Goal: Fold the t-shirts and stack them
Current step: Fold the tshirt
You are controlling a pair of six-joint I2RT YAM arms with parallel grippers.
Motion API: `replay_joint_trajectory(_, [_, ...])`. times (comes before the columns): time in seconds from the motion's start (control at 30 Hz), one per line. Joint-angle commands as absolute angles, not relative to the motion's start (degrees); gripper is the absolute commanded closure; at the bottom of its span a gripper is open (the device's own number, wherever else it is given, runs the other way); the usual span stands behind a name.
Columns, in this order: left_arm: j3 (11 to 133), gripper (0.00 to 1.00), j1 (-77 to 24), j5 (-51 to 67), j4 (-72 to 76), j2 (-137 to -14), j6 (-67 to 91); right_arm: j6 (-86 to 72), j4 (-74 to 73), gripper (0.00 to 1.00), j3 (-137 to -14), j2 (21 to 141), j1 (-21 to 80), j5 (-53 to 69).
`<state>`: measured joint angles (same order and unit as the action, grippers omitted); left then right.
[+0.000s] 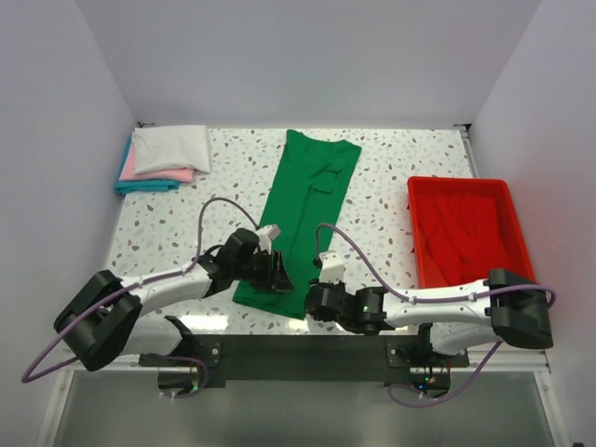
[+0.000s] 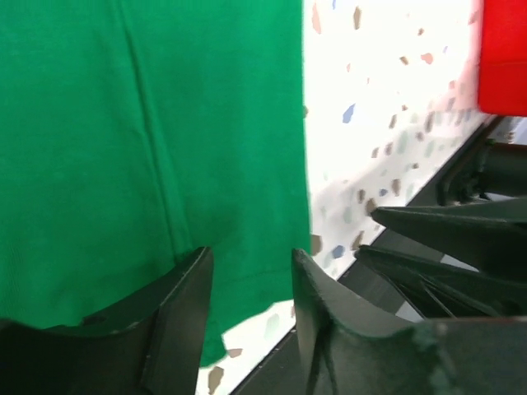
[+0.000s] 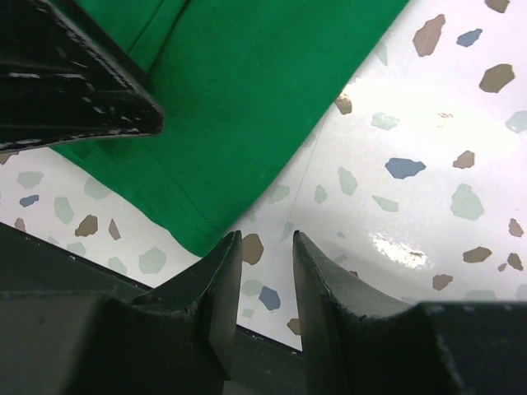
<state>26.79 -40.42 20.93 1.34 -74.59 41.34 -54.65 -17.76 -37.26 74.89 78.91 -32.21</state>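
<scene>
You are working in a white-walled booth point(image 1: 298, 56), over a white table point(image 1: 391, 177) flecked with grey, brown and blue chips and glossy enough to throw glare in the right wrist view. At the far left corner sits the folded stack. The white shirt point(image 1: 172, 147) is on top, the pink shirt point(image 1: 166, 174) is under it, and the teal shirt point(image 1: 144, 184) is at the bottom.

Your left gripper point(image 1: 277, 270) is down over the near hem of the green shirt point(image 1: 303, 196). That shirt lies flat mid-table as a long strip running from the far edge toward the arms, with a sleeve folded in on top near the far end. In the left wrist view the fingers point(image 2: 185, 313) stand apart with the hem showing between them, not pinched.

Your right gripper point(image 1: 315, 303) sits just beside the shirt's near right corner. Its fingers point(image 3: 218, 288) are a narrow gap apart, with bare table between them and the cloth corner just off one tip.

At the right, well apart from the shirt, stands the red tray point(image 1: 456, 182). Crumpled red cloth lies in it.
</scene>
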Motion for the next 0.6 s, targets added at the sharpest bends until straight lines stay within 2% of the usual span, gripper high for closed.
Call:
replay_joint_trajectory(0.0, [27.6,0.51,-40.69,20.58,5.02,-67.62,41.31,-57.04,-19.33,0.64,-37.26,71.55,79.28,-37.52])
replay_joint_trajectory(0.13, [29.17,0.53,-40.43,8.64,-4.61,-62.32,42.97,-56.34,-20.39,0.65,-38.66,70.93,79.36,-37.88])
replay_joint_trajectory(0.27, [30.85,0.64,-40.43,-1.91,-9.84,-62.84,43.33,-55.11,-19.16,0.69,-42.18,75.31,79.28,-36.04])
replay_joint_trajectory(0.4, [29.8,0.83,-40.52,-0.54,-8.71,-67.05,43.07,-54.05,-16.18,0.76,-45.26,81.46,79.36,-32.26])
replay_joint_trajectory(0.57, [24.97,0.92,-41.48,3.95,-3.69,-68.11,43.51,-54.23,-12.31,0.81,-45.44,86.21,79.37,-28.48])
